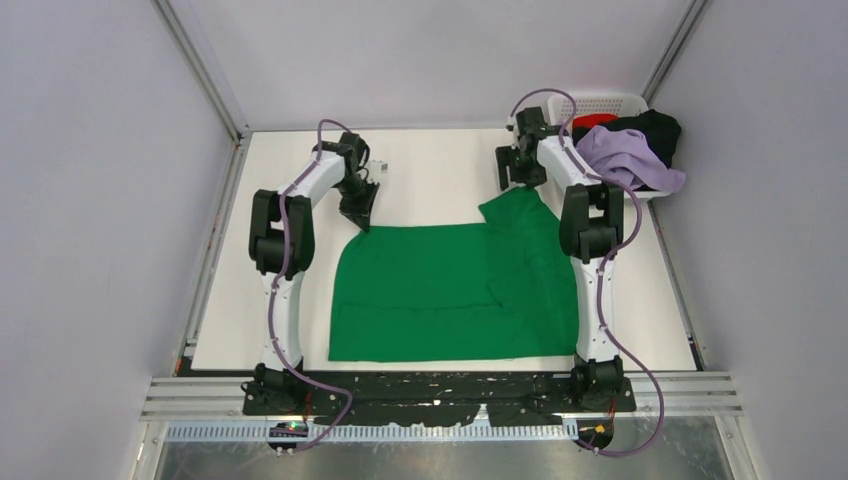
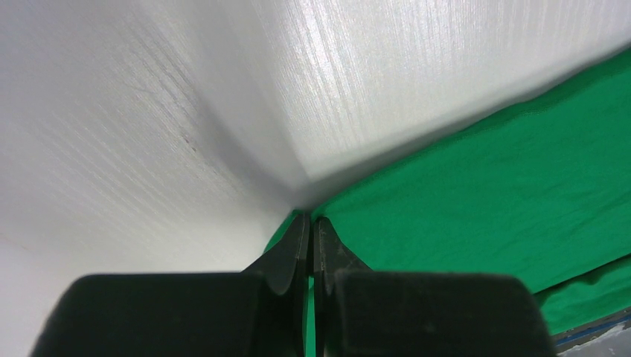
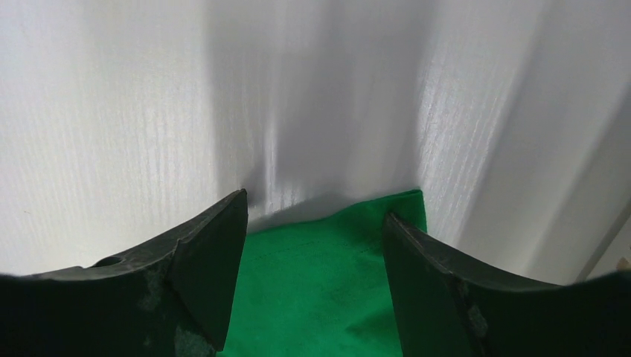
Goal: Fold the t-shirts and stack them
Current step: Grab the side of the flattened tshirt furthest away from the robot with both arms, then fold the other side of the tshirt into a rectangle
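Observation:
A bright green t-shirt (image 1: 450, 290) lies spread flat on the white table (image 1: 430, 175). My left gripper (image 1: 362, 222) is at the shirt's far left corner. In the left wrist view it (image 2: 311, 217) is shut, with green cloth (image 2: 484, 193) pinched between the fingers. My right gripper (image 1: 520, 183) is at the far right sleeve tip. In the right wrist view it (image 3: 315, 204) stands open, its fingers straddling the sleeve's hemmed edge (image 3: 320, 275). Lavender (image 1: 625, 155), black (image 1: 660, 130) and red (image 1: 597, 122) t-shirts are heaped at the far right.
A white slotted basket (image 1: 610, 102) sits at the table's far right corner, holding the heaped shirts, with the lavender one spilling over its near side. Grey walls enclose the table on three sides. The arm bases stand along the near edge.

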Robot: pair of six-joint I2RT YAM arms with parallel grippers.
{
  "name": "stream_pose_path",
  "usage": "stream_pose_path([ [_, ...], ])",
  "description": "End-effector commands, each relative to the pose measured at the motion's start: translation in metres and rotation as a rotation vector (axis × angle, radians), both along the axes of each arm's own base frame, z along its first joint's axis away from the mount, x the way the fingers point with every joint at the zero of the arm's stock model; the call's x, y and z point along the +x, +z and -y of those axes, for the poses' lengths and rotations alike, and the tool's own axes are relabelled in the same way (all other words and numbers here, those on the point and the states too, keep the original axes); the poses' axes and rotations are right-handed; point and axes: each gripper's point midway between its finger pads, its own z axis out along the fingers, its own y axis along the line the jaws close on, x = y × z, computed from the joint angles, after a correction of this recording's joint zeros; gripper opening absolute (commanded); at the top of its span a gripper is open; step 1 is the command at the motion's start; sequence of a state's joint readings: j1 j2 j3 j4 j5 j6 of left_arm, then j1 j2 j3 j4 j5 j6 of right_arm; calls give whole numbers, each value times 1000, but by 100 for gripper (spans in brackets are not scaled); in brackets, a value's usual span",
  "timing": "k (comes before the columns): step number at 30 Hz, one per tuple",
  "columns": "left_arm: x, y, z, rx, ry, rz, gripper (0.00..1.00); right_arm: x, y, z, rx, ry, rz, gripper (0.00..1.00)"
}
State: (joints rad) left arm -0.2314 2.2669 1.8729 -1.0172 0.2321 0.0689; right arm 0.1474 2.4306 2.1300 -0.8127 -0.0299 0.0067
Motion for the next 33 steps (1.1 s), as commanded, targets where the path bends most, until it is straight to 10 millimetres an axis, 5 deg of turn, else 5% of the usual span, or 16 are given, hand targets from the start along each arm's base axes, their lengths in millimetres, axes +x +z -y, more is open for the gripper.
stream_pose_path([
  [1, 11, 18, 3, -19, -14, 73, 0, -15, 5, 12, -50, -37, -35, 72],
  [3, 12, 18, 3, -19, -14, 76, 0, -18, 1, 13, -54, -45, -40, 66],
  [7, 12, 22, 3, -19, -10, 85, 0, -17, 1, 10, -32, -58, -32, 36],
  [9, 14, 26, 3, -23, -10, 96, 0, -12, 8, 9, -24, -66, 1, 20],
  [13, 15, 34, 6, -41, -3, 119, 0, -3, 31, 7, 0, -70, 87, 6],
  [16, 12, 42, 8, -63, 1, 144, 0, 0, 65, 4, 21, -70, 183, 5],
  [17, 11, 44, 8, -69, 3, 153, 0, -8, 62, 2, 36, -64, 171, 5],
  [20, 6, 52, 8, -79, 10, 185, 0, -20, 97, -3, 81, -49, 250, 5],
  [33, -51, 73, 2, -20, -2, 307, 0, -151, 130, 5, 35, 8, 271, 5],
])
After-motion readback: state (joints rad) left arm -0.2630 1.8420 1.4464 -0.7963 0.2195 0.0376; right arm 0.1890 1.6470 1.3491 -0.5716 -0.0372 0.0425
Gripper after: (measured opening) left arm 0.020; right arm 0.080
